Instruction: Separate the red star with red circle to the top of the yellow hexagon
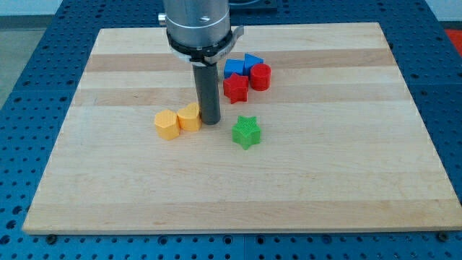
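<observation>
I was looking down at a pale wooden board (pixel 303 180) on a blue perforated bench (pixel 29 72). My arm carried no jaws, so nothing was spread or pinched; it ended in a straight dark rod, and my tip (pixel 210 120) rested on the board near its middle. The red star (pixel 235 87) lay close by at about one o'clock from my tip, apart from it. The red circle (pixel 260 76) sat just beside the star at its two o'clock; I could not tell whether they touched. The star showed no long axis and I could not read which way its points faced. A blue cube (pixel 233 68) and a blue block (pixel 253 62) pressed close behind the two red pieces. The yellow heart (pixel 190 116) sat at nine o'clock from my tip, seemingly touching the rod, with the yellow hexagon (pixel 167 124) against its far side. A green star (pixel 246 132) lay alone at four o'clock.
</observation>
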